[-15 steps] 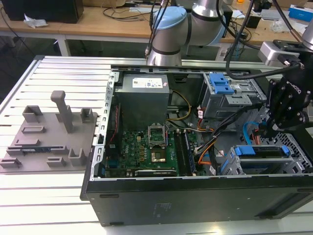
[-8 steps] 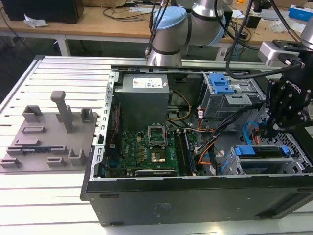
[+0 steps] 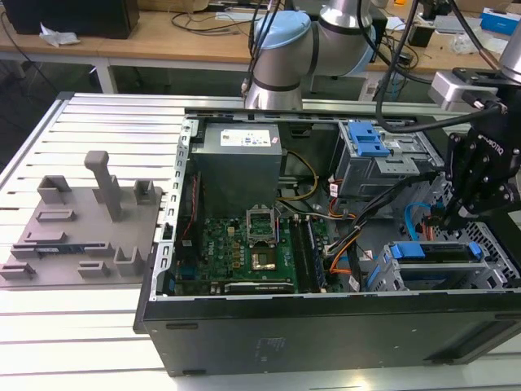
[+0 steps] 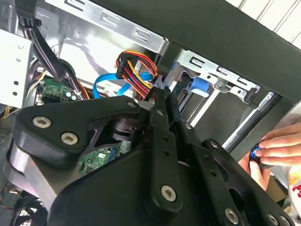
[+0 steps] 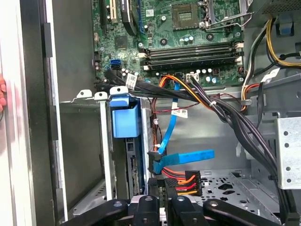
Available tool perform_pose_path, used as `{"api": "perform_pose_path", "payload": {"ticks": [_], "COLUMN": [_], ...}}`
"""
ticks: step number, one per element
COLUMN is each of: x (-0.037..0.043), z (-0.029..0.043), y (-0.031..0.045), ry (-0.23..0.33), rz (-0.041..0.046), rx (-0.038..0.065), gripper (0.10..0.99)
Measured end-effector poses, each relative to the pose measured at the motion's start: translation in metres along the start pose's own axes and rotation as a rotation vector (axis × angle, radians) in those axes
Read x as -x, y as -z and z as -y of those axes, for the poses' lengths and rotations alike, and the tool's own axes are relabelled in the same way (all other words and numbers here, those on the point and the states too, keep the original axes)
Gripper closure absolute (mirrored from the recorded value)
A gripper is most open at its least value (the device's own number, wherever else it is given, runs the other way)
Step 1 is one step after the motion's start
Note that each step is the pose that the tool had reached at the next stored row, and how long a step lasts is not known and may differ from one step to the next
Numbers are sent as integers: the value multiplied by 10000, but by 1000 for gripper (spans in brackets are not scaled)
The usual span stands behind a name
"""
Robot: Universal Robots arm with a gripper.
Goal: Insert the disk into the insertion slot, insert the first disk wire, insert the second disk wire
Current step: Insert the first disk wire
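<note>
— Looking into the open computer case (image 3: 244, 326), where is the robot's gripper (image 3: 444, 218)?

— At about three o'clock in the exterior view, hanging over the drive bays. In both wrist views its jaws stand nearly together and appear to pinch the black power plug (image 5: 184, 181) ending an orange, red and black wire bundle (image 4: 134, 70).

— And the disk (image 3: 440, 251)?

— Seated in its grey metal cage (image 3: 389, 281), blue carrier showing at both ends. From the gripper it lies at roughly six o'clock, just beside, its long axis running nine to three.

— So the plug is close to it?

— Very: just beside the disk's end, though I judge it not yet pushed home.

— The thin blue cable (image 3: 409, 213)?

— It loops at the gripper's nine o'clock; I cannot tell whether its dark plug is seated.

— Anyone nearby?

— A person's hands hold a small dark and blue object beyond the case's outer wall, well apart from the gripper.
</note>
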State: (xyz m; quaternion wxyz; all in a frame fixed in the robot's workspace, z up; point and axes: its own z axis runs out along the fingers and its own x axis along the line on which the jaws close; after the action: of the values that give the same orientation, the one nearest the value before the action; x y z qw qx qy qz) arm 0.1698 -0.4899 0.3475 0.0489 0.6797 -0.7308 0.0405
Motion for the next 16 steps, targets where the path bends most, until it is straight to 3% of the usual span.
{"api": "perform_pose_path", "payload": {"ticks": [1,2,5,6,7,16], "x": [-12,-45,-109,-139,-150,-166], "z": [1,3,8,10,11,12], "y": [3,5,9,9,8,7], "ry": [0,1,8,9,11,10], "rz": [22,108,417,567,603,603], "rx": [1,7,30,40,44,43], "gripper": [918,918,918,918,918,918]}}
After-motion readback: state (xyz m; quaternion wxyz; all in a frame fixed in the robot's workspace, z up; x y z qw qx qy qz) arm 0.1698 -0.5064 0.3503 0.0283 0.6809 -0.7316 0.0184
